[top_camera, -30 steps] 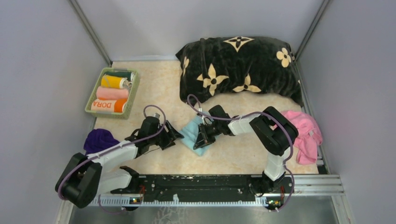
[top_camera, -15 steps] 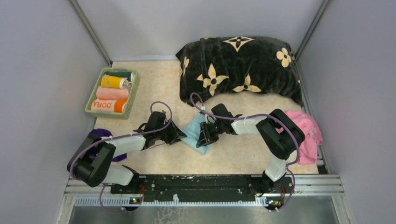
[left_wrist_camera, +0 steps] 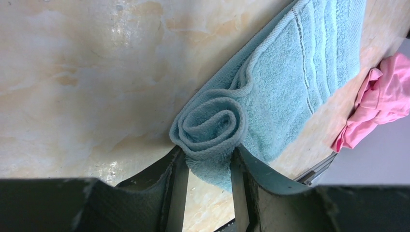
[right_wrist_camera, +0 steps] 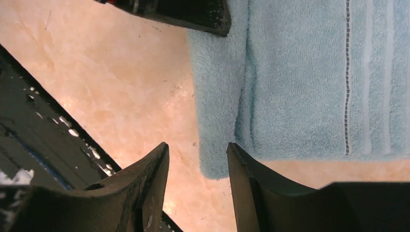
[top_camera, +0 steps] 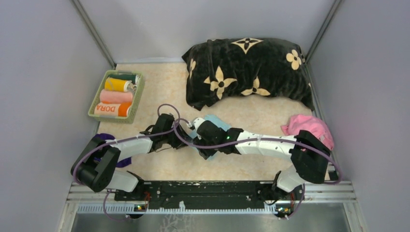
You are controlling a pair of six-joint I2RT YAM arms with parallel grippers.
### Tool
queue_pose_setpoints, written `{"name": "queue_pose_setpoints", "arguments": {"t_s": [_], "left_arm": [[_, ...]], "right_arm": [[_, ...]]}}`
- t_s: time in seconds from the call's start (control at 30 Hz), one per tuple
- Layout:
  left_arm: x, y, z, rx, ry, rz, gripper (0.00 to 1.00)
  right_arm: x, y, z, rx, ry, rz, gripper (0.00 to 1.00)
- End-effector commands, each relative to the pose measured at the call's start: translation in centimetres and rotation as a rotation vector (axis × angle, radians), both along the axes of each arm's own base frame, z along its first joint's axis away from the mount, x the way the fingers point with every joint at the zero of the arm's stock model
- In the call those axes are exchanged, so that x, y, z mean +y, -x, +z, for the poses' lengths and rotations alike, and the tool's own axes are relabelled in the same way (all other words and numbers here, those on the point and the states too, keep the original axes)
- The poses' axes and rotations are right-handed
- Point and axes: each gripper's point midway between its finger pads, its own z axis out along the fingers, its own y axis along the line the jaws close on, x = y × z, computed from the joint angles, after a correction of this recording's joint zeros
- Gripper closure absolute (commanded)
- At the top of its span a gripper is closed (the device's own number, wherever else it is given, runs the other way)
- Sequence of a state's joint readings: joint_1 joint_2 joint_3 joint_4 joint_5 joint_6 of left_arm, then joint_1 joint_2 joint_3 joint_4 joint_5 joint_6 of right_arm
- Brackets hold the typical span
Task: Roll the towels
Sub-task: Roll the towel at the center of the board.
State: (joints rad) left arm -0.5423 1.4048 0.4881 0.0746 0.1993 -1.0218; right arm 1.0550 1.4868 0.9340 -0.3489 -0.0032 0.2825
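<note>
Pinching the rolled end of the light blue towel (left_wrist_camera: 290,82) between the left gripper (left_wrist_camera: 208,158) fingers, towel part rolled, remainder flat on the table (left_wrist_camera: 72,72), right gripper (right_wrist_camera: 197,159) parted and empty over a towel corner, pink towel (top_camera: 309,126) crumpled at right.
</note>
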Motion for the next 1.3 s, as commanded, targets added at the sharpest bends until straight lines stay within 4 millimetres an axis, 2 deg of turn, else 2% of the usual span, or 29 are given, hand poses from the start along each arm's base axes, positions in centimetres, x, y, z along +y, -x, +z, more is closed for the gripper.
{"name": "queue_pose_setpoints", "arguments": {"t_s": [0.0,0.17,0.33,0.47,0.67,0.8,0.9,1.03,1.17,1.27], "left_arm": [[2.4,1.5,-3.1,0.073,-0.154,0.012,0.57],[2.4,1.6,-3.0,0.070,-0.166,0.011,0.56],[2.4,1.5,-2.9,0.067,-0.172,0.013,0.55],[2.5,1.5,-3.0,0.070,-0.178,0.012,0.54],[2.6,1.4,-2.8,0.063,-0.187,0.017,0.50],[2.6,1.3,-2.4,0.057,-0.190,0.018,0.46],[2.7,1.1,-1.8,0.040,-0.186,0.026,0.40],[3.1,0.9,-0.4,0.000,-0.177,0.048,0.32],[3.5,0.9,0.9,-0.042,-0.164,0.061,0.26],[3.7,1.4,1.4,-0.059,-0.147,0.060,0.22]], "right_arm": [[0.1,-1.9,1.3,-0.239,0.140,-0.032,0.52],[1.4,-0.8,-0.3,-0.305,0.240,0.020,0.52],[1.4,0.2,-2.7,-0.322,0.344,0.049,0.54],[0.2,0.8,-4.7,-0.302,0.419,0.047,0.56],[-2.9,1.3,-7.3,-0.273,0.538,0.014,0.61],[-3.4,2.0,-7.9,-0.238,0.533,0.010,0.73],[-2.7,2.5,-7.9,-0.182,0.465,0.021,0.84],[-0.5,3.1,-6.5,-0.050,0.256,0.052,1.00],[1.8,3.4,-3.7,0.106,-0.026,0.096,1.00],[2.4,2.5,-2.2,0.216,-0.183,0.098,1.00]]}}
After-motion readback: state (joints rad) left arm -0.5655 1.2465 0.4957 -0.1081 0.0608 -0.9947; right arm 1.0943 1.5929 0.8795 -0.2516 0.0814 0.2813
